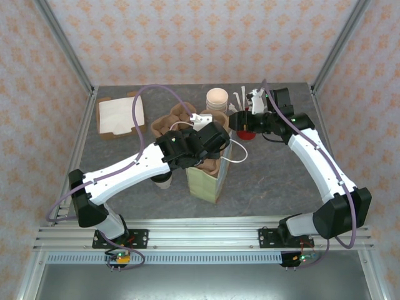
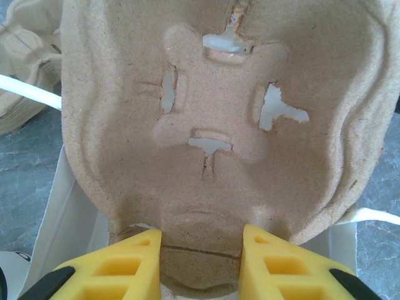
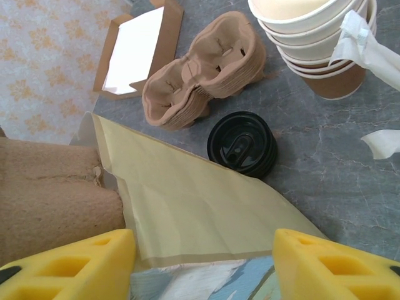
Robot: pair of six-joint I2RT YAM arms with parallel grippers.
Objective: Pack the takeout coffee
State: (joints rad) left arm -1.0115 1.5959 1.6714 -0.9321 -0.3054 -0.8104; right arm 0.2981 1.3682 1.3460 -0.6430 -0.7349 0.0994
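Note:
The takeout coffee is hidden. My left gripper (image 1: 215, 142) hangs over the open paper bag (image 1: 204, 180) and is shut on a brown pulp cup carrier (image 2: 219, 112). The carrier's near edge is pinched between the yellow fingers (image 2: 137, 259), and it tilts down into the bag's mouth. My right gripper (image 1: 239, 121) hovers just right of the bag's top, near the red cup (image 1: 247, 133). In the right wrist view this gripper (image 3: 203, 240) is open, with the bag's pale yellow wall (image 3: 187, 200) below it and nothing between the fingers. The held carrier (image 3: 50, 194) shows at the left.
A stack of black lids (image 3: 242, 142) lies on the table beside the bag. Behind it sit a stack of pulp carriers (image 1: 167, 122), a stack of lidless cups (image 1: 217, 100) and a napkin box (image 1: 119, 115). A pale round shape (image 1: 164, 181) peeks from under my left forearm.

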